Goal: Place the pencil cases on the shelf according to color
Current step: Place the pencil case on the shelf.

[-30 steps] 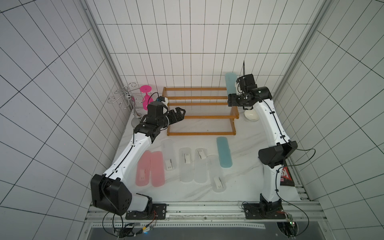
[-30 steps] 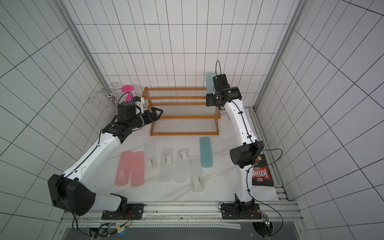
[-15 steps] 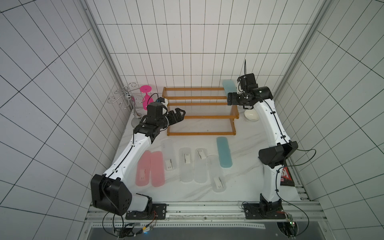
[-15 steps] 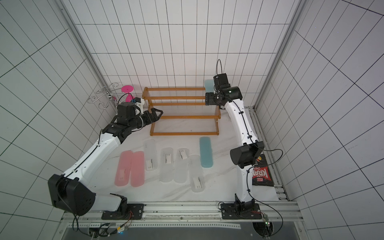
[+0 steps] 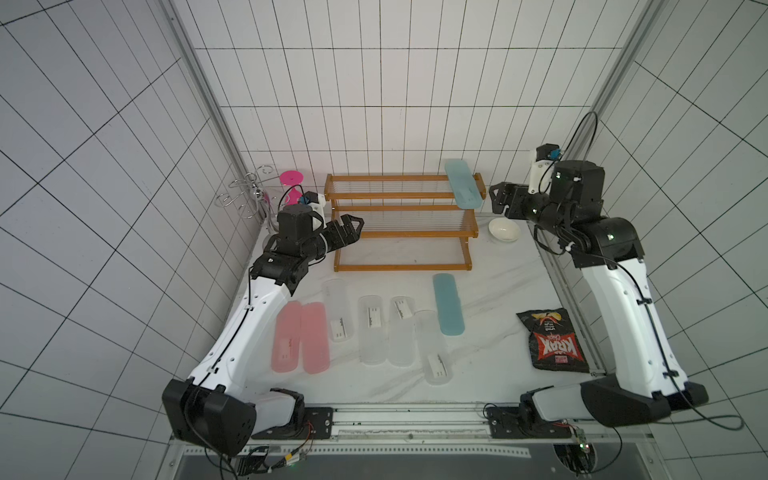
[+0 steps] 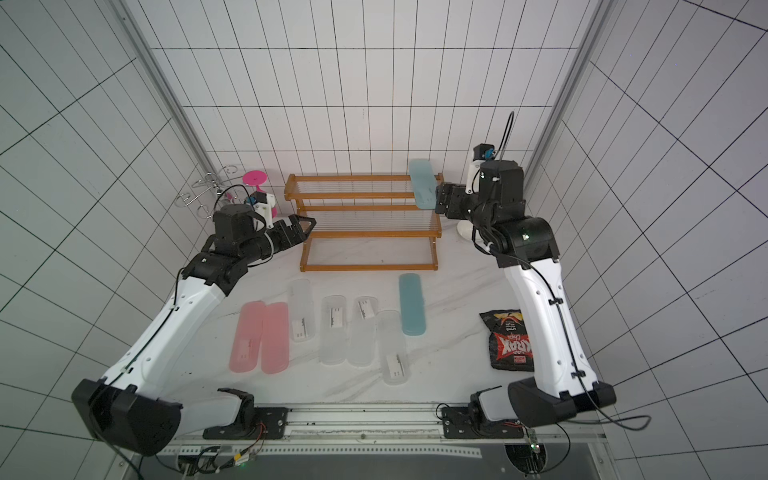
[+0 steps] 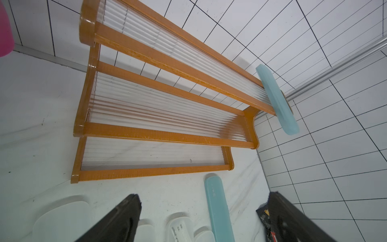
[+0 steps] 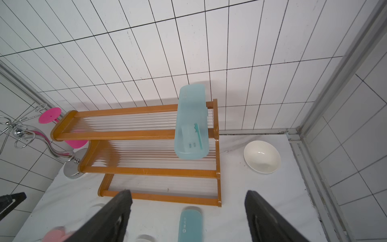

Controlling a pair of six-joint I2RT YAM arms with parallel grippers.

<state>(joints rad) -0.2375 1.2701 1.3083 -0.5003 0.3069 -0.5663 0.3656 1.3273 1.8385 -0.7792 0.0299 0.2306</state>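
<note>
1. In both top views there are eight pencil cases: two light blue, four clear-frosted and two pink.
2. One light blue case (image 5: 463,185) lies across the top tier of the shelf (image 5: 390,194) at its right end. The case's near end overhangs the front rail.
3. The second light blue case (image 5: 448,303) lies on the table, just in front of the shelf's right half.
4. Four clear-frosted cases (image 5: 337,309) (image 5: 372,330) (image 5: 402,332) (image 5: 432,347) lie in a loose row in front of the shelf, each bearing a white label.
5. Two pink cases (image 5: 286,336) (image 5: 315,337) lie side by side, touching, in front of the shelf's left end.
6. The right gripper (image 5: 496,200) hovers just beside the shelf's right end with its jaws wide apart, empty and clear of the case.
7. The left gripper (image 5: 355,228) sits at the shelf's left end with its jaws apart, holding nothing.
8. One white bowl (image 5: 503,229) stands to the right of the shelf, and one silver wire stand (image 5: 249,193) stands to its left.
</note>
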